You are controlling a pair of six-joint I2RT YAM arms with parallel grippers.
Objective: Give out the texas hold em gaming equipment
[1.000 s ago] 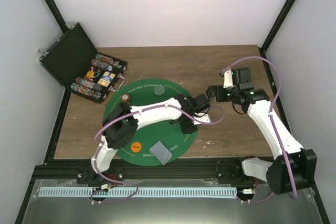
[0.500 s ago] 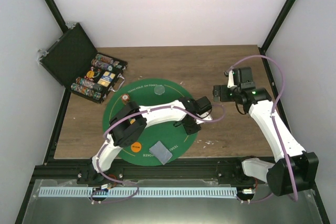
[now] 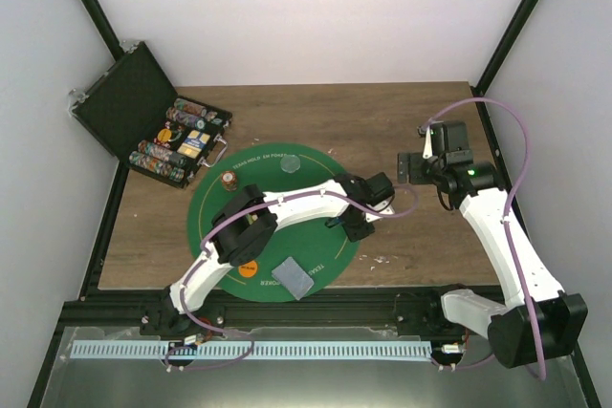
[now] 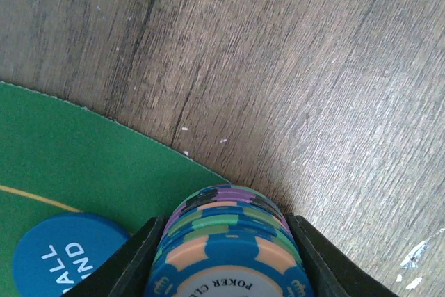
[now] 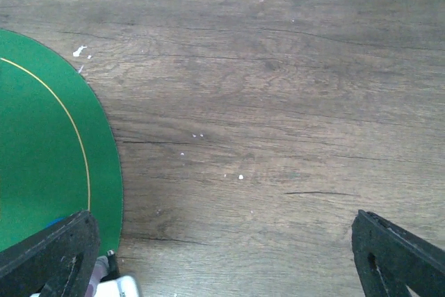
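At the mat's right edge, the outstretched left pincer clamps a chip stack.

chip stack: blue, peach, green, purple stripes | mat: green, yellow line | disc: blue, white lettering

Chip stack, blue disc edge-cropped

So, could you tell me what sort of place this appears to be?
Probably a robot test cell staged for poker: plain white walls box in a wooden table, a round green poker mat lies on it, and an open black chip case sits at its far left.
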